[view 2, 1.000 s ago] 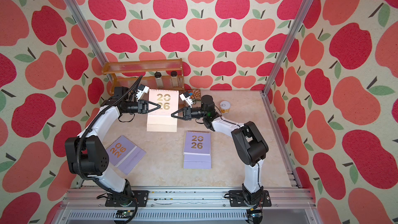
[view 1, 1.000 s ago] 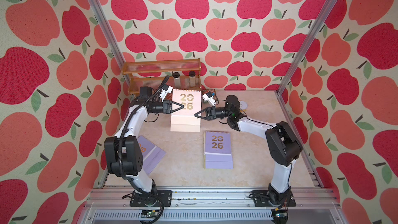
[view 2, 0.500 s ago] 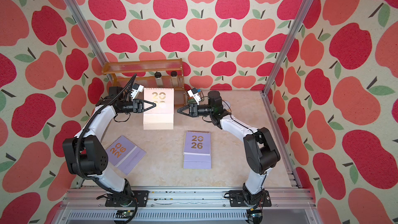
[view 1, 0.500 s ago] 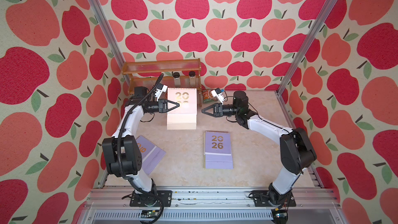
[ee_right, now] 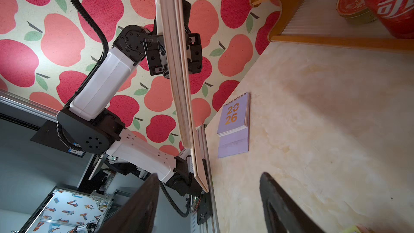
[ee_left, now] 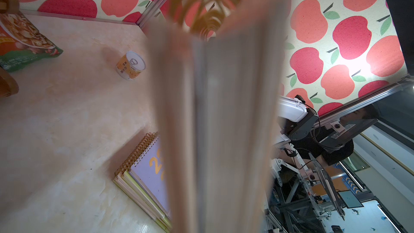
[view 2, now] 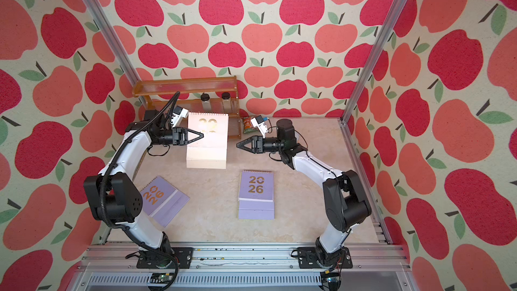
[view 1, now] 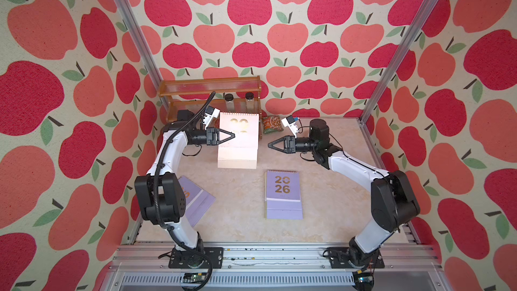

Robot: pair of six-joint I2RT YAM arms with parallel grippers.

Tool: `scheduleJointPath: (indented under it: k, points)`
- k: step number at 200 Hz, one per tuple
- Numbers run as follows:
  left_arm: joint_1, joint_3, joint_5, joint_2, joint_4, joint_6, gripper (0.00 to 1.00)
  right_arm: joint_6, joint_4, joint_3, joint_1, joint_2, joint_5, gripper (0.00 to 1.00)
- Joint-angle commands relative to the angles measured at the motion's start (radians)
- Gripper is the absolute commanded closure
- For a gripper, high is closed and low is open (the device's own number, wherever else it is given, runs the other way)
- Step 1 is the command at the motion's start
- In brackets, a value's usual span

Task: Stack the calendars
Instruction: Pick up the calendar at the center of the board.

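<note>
Where the bench (view 1: 335, 205) meets the back wall, a wooden rack (view 1: 209, 90) holds two jars (view 1: 228, 100); only the right wrist view shows a red can (ee_right: 394, 7) there too. Before it the left tool (view 1: 233, 136) pinches the pink calendar (view 1: 237, 151), gold-numbered, by one side. The right tool (view 1: 269, 144), spread, sits just beside the other. A lilac calendar (view 1: 282, 188) lies mid-bench, with yellow-green calendars (ee_left: 139, 195) showing beneath in the left wrist view.

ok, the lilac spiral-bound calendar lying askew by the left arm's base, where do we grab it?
Pinch the lilac calendar across the thick page block at its far side edge, coming from above on the table-centre side. It lies flat and turned; the thin base flap toward the centre would probably flex, and the left arm hides its opposite end.
</note>
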Motion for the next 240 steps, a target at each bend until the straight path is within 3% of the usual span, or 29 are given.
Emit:
scheduleJointPath:
  k: [1,83,135,158,206,231,240]
  points:
    - [-0.01,0.031,0.113,0.0,-0.042,0.052,1.0,-0.014,0.069,0.026,0.025,0.015,-0.022,0.26]
    - [-0.036,0.027,0.107,-0.006,-0.041,0.05,1.0,0.064,0.189,0.137,0.097,0.138,-0.003,0.26]
    - [-0.048,0.019,0.099,-0.013,-0.048,0.056,1.0,0.143,0.272,0.198,0.124,0.204,-0.003,0.34]
    - [-0.051,0.011,0.096,-0.016,-0.043,0.055,1.0,0.152,0.277,0.202,0.135,0.209,0.002,0.46]
    - [-0.079,0.01,0.018,-0.02,-0.027,0.027,1.0,0.173,0.263,0.158,0.154,0.17,0.061,0.91]
    - [-0.083,-0.018,-0.031,-0.04,0.053,-0.046,0.81,0.112,0.132,0.137,0.154,0.116,0.113,1.0]
    - [-0.084,-0.027,-0.054,-0.051,0.076,-0.07,0.65,0.078,0.065,0.13,0.152,0.088,0.134,1.0]
